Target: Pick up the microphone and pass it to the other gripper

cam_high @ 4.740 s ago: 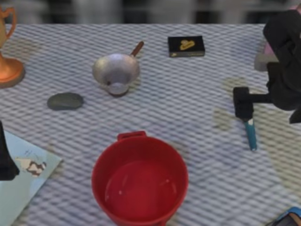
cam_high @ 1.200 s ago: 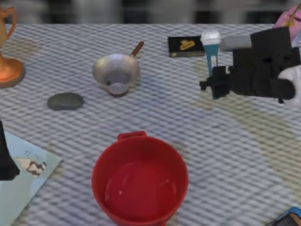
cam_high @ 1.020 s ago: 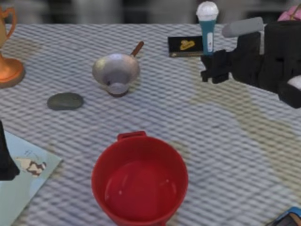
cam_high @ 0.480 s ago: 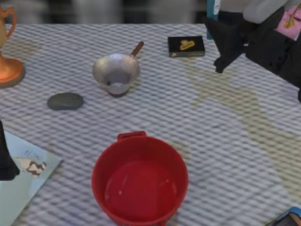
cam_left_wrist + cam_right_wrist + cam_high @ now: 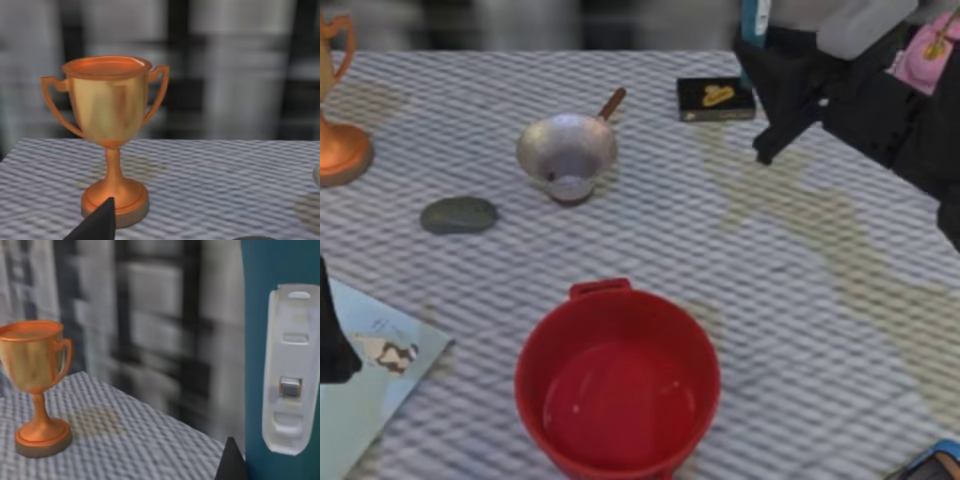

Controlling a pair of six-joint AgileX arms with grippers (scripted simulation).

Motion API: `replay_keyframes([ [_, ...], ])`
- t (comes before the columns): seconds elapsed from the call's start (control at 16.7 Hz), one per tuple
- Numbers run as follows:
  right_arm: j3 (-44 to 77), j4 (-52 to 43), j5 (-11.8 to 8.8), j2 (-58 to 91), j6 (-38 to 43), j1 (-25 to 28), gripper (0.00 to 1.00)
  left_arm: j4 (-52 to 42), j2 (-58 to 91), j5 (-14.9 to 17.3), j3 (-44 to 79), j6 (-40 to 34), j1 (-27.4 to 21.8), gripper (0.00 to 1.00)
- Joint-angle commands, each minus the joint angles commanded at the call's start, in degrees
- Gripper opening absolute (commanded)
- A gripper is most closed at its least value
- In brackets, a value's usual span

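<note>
Gripping microphone (image 5: 272, 365) in right gripper (image 5: 775, 85), fingers clamped on teal handle, lifted clear just right of black box (image 5: 716, 98), presumably for handover. Left gripper (image 5: 95, 225) idling beside trophy (image 5: 111, 130); finger spacing unclear.

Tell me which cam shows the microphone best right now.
Right wrist view: the microphone fills its side, teal handle and white strip plain. Top view catches only a sliver of teal handle at the frame's upper edge, above the right hand. Left wrist view shows none of it, only the trophy.
</note>
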Motion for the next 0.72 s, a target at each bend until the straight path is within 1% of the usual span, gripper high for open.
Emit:
replay_keyframes([
  [0.3,-4.0,4.0,10.4,-3.9,0.8,10.6,0.0,0.0,0.0,0.0,0.0,0.0,0.0,1.0],
  [0.36,-4.6,4.7,12.1,-4.6,0.9,12.4,0.0,0.0,0.0,0.0,0.0,0.0,0.0,1.0],
  [0.42,-5.1,5.2,13.4,-5.2,1.0,13.7,0.0,0.0,0.0,0.0,0.0,0.0,0.0,1.0],
  [0.48,-5.4,5.5,14.0,-5.5,1.1,14.4,0.0,0.0,0.0,0.0,0.0,0.0,0.0,1.0],
  [0.66,-5.4,5.6,14.1,-5.5,1.1,14.5,0.0,0.0,0.0,0.0,0.0,0.0,0.0,1.0],
  [0.72,-5.2,5.5,13.9,-5.3,1.2,14.2,0.0,0.0,0.0,0.0,0.0,0.0,0.0,1.0],
])
